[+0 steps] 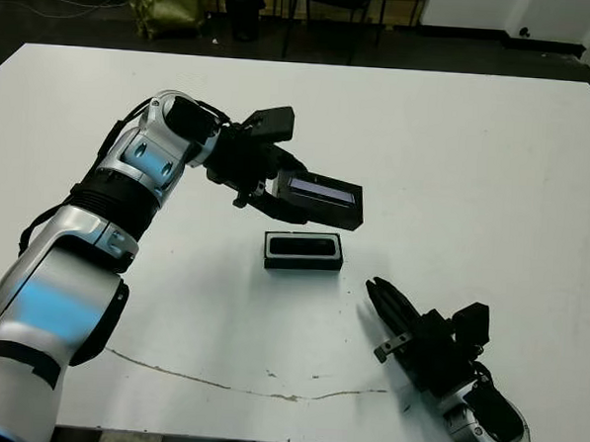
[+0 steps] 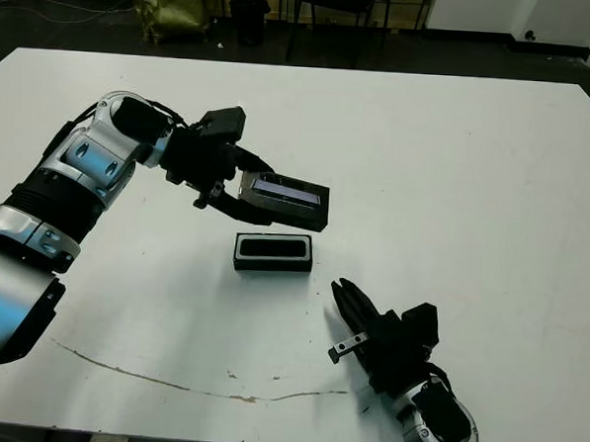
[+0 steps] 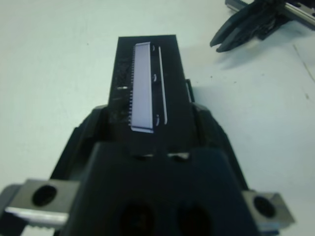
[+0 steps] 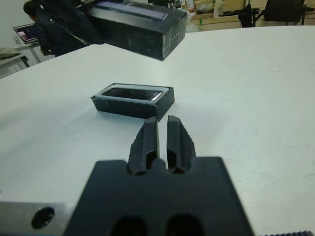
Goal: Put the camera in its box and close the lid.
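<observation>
We hold flat black strip-marked lid [image 1: 323, 200] pinched in left gripper [image 1: 281, 196], frame centre, above white-lined black box [image 1: 303, 251]; slim black camera [image 1: 304, 246] inside. Right gripper [image 1: 385, 303], fingers pressed together, waits lower right.

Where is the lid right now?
The lid is held off the table in the left tool, just beyond the box, near mid-table.

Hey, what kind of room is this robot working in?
Probably a lab or workshop: a large white worktable, dark chair legs on the floor beyond it, and a person at a laptop by wooden shelving behind.
</observation>
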Tool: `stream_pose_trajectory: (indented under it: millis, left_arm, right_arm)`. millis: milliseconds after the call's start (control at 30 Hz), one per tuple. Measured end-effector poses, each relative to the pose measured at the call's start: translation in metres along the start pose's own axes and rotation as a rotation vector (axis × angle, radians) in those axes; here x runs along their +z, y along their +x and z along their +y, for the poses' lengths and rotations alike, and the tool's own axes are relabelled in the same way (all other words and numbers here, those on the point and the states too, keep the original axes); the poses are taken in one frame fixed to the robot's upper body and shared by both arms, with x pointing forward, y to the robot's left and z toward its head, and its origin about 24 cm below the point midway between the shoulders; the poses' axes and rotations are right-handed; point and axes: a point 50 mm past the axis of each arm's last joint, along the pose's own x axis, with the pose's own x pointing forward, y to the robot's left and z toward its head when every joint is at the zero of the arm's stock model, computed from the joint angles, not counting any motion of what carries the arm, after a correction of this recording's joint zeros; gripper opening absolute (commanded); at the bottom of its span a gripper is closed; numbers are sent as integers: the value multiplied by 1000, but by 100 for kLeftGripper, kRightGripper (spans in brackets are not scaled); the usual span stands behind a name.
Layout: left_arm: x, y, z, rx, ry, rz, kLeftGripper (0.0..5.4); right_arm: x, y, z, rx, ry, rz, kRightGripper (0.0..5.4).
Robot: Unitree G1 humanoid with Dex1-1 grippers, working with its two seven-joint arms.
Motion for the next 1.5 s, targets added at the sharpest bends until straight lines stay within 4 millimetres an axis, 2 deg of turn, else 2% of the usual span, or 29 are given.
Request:
stream_pose_trajectory:
  millis: [567, 1000, 1333, 1500]
  left_arm:
    - [-17, 15, -11, -86, -57, 80, 258]
    - [-29, 21, -17, -71, -123, 80, 258]
    - [-29, 24, -18, -46, -138, 80, 258]
    - [-25, 33, -18, -33, -149, 58, 258]
  right_arm:
    - [2, 0, 0, -14, -11, -6, 0]
    - [-2, 0, -2, 2, -5, -19, 0]
    - [-2, 0, -1, -8, -9, -19, 0]
    - [-4, 1, -1, 10, 8, -24, 0]
